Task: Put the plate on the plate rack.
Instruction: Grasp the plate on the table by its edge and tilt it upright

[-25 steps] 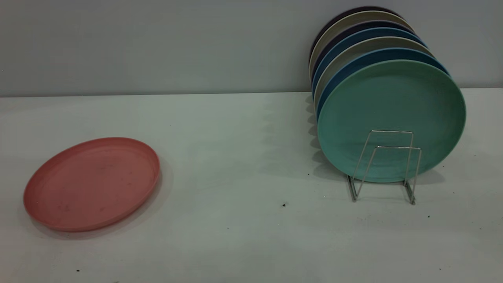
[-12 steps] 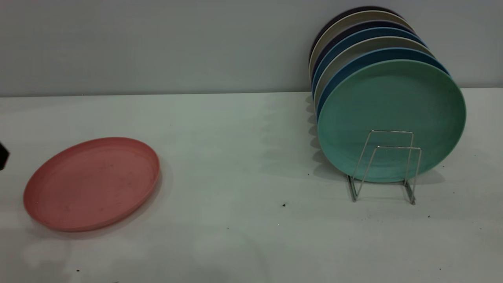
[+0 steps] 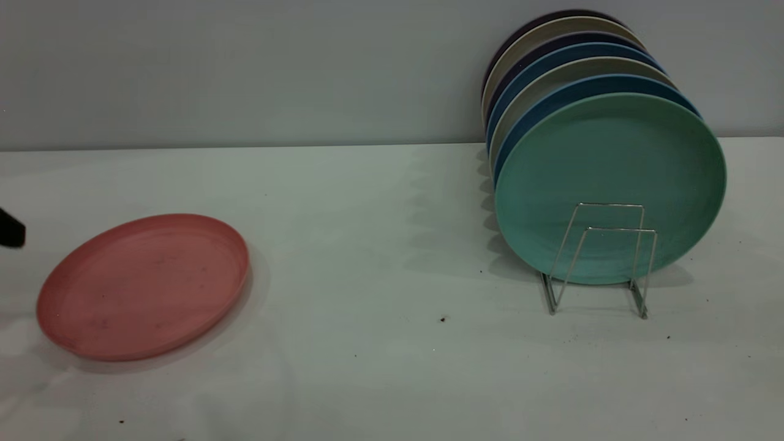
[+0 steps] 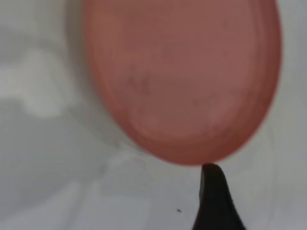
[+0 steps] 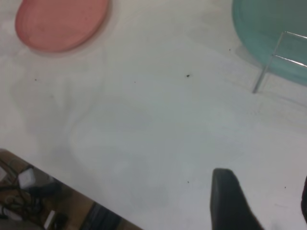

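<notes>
While my left gripper (image 3: pixel 11 231) edges in at nine o'clock, holding nothing, its fingers stand open. Just beside it, the plate (image 3: pixel 144 285) lies flat on the table (image 3: pixel 367 245). Well apart at three o'clock, the plate rack (image 3: pixel 603 260) carries the mint-green plate (image 3: pixel 606 159). My right gripper (image 5: pixel 266 201) hovers high, partly open.

Left claw (image 3: pixel 11 229) mostly cut off; rear plates (image 3: pixel 554 46) overlapped.
</notes>
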You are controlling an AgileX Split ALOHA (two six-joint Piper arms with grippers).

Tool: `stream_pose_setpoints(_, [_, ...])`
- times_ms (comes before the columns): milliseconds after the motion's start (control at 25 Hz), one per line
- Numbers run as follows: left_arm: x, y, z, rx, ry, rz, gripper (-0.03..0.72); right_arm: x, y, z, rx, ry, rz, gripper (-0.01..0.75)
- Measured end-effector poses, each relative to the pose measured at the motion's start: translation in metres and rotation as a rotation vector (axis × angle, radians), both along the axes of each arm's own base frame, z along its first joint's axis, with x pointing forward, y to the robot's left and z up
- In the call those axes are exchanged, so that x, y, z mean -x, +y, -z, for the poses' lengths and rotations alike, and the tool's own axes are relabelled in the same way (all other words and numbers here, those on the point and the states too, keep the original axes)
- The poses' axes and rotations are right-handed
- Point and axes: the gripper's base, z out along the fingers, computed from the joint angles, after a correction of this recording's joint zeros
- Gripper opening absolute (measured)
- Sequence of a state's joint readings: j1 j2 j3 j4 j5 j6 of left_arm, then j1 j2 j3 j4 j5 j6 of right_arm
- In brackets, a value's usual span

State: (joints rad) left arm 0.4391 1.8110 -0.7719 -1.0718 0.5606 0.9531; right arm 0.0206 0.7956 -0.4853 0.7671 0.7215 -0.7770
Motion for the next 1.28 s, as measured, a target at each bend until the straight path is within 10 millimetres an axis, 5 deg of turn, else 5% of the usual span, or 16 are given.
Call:
stream_pose_setpoints(440, [-0.01,0.008,0.065,0.044,0.073,-0.104,0.494,0.0,0.0,0.0,-0.005,0.001,0.0,0.383])
stream_pose_setpoints(1280, [-0.017,0.005,0.114,0.141,0.028,-0.225,0.449,-0.002,-0.001,-0.001,-0.004,-0.015,0.019,0.383])
